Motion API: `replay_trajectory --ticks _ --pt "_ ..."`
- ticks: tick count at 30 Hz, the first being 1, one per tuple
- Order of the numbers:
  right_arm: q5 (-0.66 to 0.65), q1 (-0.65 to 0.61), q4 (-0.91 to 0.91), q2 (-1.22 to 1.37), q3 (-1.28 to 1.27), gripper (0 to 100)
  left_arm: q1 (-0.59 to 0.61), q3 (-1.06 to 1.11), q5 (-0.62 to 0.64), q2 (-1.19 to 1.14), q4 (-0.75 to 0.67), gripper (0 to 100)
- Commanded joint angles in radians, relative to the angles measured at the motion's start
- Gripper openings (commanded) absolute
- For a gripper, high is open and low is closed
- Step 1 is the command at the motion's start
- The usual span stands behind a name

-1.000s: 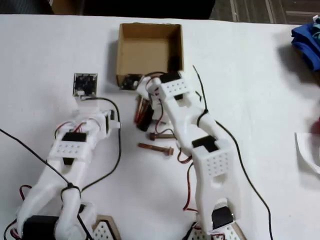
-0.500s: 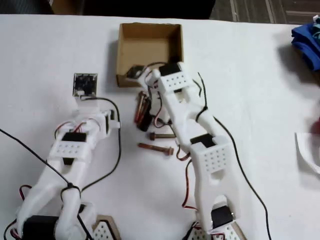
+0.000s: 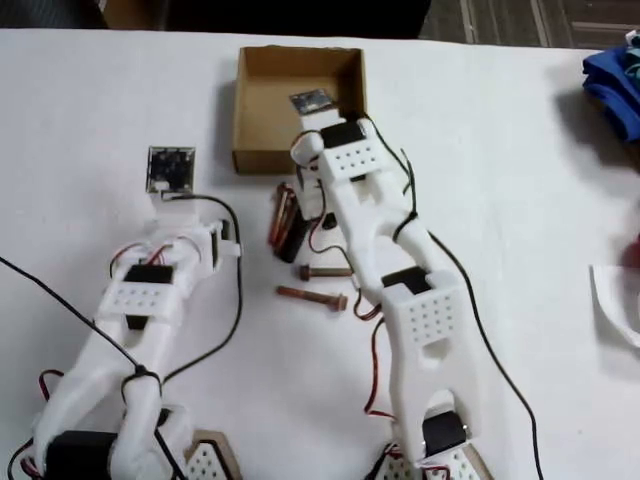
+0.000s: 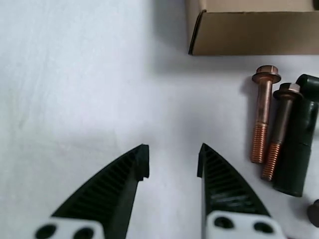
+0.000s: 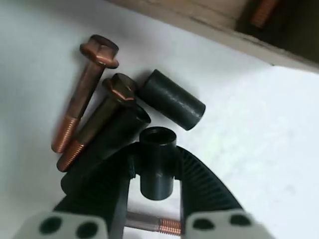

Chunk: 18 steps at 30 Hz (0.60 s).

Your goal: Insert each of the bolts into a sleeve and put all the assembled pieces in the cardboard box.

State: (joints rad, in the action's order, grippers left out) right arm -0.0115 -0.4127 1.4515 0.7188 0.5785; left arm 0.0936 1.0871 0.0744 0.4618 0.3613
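My right gripper point(image 5: 157, 155) is shut on an upright black sleeve point(image 5: 157, 162). A bolt's threaded end point(image 5: 167, 225) lies on the table below the sleeve. The sleeve hangs just in front of the cardboard box point(image 3: 246, 100), over two copper bolts point(image 5: 87, 87) and two loose black sleeves point(image 5: 172, 99) lying on the table. Inside the box's corner a copper bolt point(image 5: 261, 12) shows. My left gripper point(image 4: 172, 162) stands open over bare table, left of the same bolts point(image 4: 264, 119) and a sleeve point(image 4: 298, 149). Two more bolts point(image 3: 312, 296) lie beside the right arm.
A blue cloth point(image 3: 615, 90) lies at the table's far right. A white curved object point(image 3: 615, 310) sits at the right edge. Black and red cables point(image 3: 235, 290) trail between the arms. The box front point(image 4: 254, 32) is close ahead of the left gripper.
The right arm's wrist has risen and swung forward, so its camera now sits over the box's front part. The left arm has not moved.
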Motion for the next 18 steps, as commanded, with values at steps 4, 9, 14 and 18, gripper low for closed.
replay_trajectory --ticks 4,9,14,18 --pt "0.012 0.008 -0.004 -0.371 0.005 2.1 0.006 -0.012 -0.005 0.040 -0.003 18" --pt "0.094 0.008 -0.070 -0.595 -0.207 2.0 0.003 -0.012 -0.005 0.040 -0.003 18" --pt "0.117 0.005 -0.234 -0.849 -0.552 2.0 0.003 -0.012 -0.005 0.040 -0.003 18" --pt "0.115 0.042 -0.524 -1.058 -0.887 2.0 0.003 -0.012 -0.005 0.040 -0.003 18"
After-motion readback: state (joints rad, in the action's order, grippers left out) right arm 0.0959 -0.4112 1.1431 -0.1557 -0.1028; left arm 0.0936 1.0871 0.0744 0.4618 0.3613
